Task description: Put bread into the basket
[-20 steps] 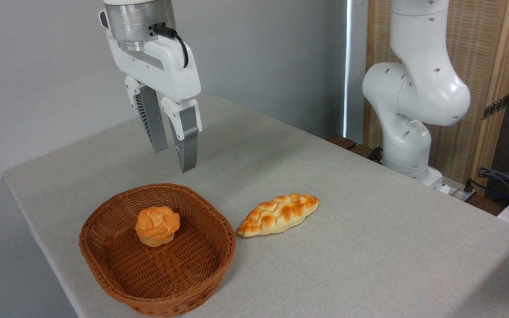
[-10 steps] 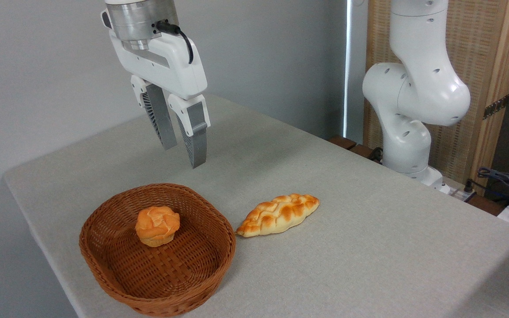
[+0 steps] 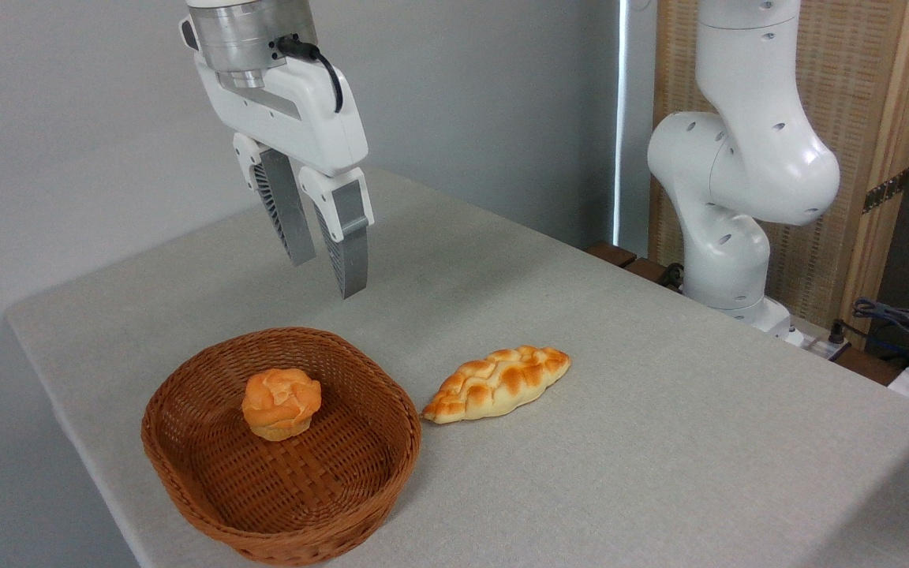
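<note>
The bread [image 3: 281, 404], a small round orange-golden bun with a cracked top, sits inside the reddish-brown wicker basket [image 3: 186, 481], toward its back. The basket stands near the table's front left corner. My gripper [image 3: 327, 276] hangs well above the basket's far rim, slightly right of the bun. Its two grey fingers are apart with nothing between them, so it is open.
A braided, leaf-shaped golden loaf [image 3: 498, 383] lies on the grey table [image 3: 660, 442] just right of the basket. The arm's white base [image 3: 731, 205] stands at the table's far right edge, with cables [image 3: 896, 323] beyond it. The table's left edge is close to the basket.
The gripper stayed almost still over the last second, empty throughout. The bun, basket and loaf have not moved.
</note>
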Available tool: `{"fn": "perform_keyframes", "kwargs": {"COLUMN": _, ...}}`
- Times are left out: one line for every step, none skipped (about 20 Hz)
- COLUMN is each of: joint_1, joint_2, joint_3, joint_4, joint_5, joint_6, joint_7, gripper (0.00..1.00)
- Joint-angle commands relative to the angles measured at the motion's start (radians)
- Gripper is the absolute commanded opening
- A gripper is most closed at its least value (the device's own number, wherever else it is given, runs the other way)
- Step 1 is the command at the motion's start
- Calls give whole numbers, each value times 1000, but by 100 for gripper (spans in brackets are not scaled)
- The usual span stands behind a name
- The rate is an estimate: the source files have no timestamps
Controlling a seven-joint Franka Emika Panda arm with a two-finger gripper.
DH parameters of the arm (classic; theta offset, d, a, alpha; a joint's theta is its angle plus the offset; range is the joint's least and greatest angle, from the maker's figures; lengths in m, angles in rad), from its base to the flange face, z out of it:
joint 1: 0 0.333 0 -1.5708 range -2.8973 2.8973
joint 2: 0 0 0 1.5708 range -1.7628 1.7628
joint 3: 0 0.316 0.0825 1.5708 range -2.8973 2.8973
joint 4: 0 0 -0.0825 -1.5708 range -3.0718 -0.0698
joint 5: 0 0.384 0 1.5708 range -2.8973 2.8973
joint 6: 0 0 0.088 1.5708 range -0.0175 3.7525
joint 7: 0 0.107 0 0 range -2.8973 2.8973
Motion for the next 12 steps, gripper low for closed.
{"fn": "perform_keyframes", "kwargs": {"joint_1": 2, "joint_2": 1, "joint_3": 3, "joint_4": 15, "joint_5": 4, "joint_6": -14, "joint_7": -23, "gripper": 100}}
{"fn": "perform_keyframes", "kwargs": {"joint_1": 2, "joint_2": 1, "joint_3": 6, "joint_4": 15, "joint_5": 4, "joint_6": -14, "joint_7": -23, "gripper": 100}}
{"fn": "perform_keyframes", "kwargs": {"joint_1": 2, "joint_2": -1, "joint_3": 9, "joint_4": 13, "joint_5": 1, "joint_6": -14, "joint_7": -23, "gripper": 100}}
{"fn": "perform_keyframes", "kwargs": {"joint_1": 2, "joint_2": -4, "joint_3": 11, "joint_4": 10, "joint_5": 1, "joint_6": -14, "joint_7": -23, "gripper": 100}}
{"fn": "perform_keyframes", "kwargs": {"joint_1": 2, "joint_2": -7, "joint_3": 11, "joint_4": 7, "joint_5": 1, "joint_6": -14, "joint_7": -21, "gripper": 100}}
{"fn": "perform_keyframes", "kwargs": {"joint_1": 3, "joint_2": -13, "joint_3": 9, "joint_4": -1, "joint_5": 1, "joint_6": -14, "joint_7": -23, "gripper": 100}}
{"fn": "perform_keyframes", "kwargs": {"joint_1": 3, "joint_2": -19, "joint_3": 9, "joint_4": -8, "joint_5": 1, "joint_6": -12, "joint_7": -23, "gripper": 100}}
{"fn": "perform_keyframes", "kwargs": {"joint_1": 3, "joint_2": -21, "joint_3": 11, "joint_4": -13, "joint_5": 0, "joint_6": -12, "joint_7": -23, "gripper": 100}}
{"fn": "perform_keyframes", "kwargs": {"joint_1": 3, "joint_2": -25, "joint_3": 11, "joint_4": -17, "joint_5": 0, "joint_6": -14, "joint_7": -23, "gripper": 100}}
{"fn": "perform_keyframes", "kwargs": {"joint_1": 5, "joint_2": -30, "joint_3": 11, "joint_4": -24, "joint_5": 0, "joint_6": -12, "joint_7": -23, "gripper": 100}}
{"fn": "perform_keyframes", "kwargs": {"joint_1": 5, "joint_2": -30, "joint_3": 12, "joint_4": -25, "joint_5": -10, "joint_6": -8, "joint_7": -23, "gripper": 100}}
{"fn": "perform_keyframes", "kwargs": {"joint_1": 5, "joint_2": -31, "joint_3": 14, "joint_4": -31, "joint_5": -17, "joint_6": 6, "joint_7": -23, "gripper": 100}}
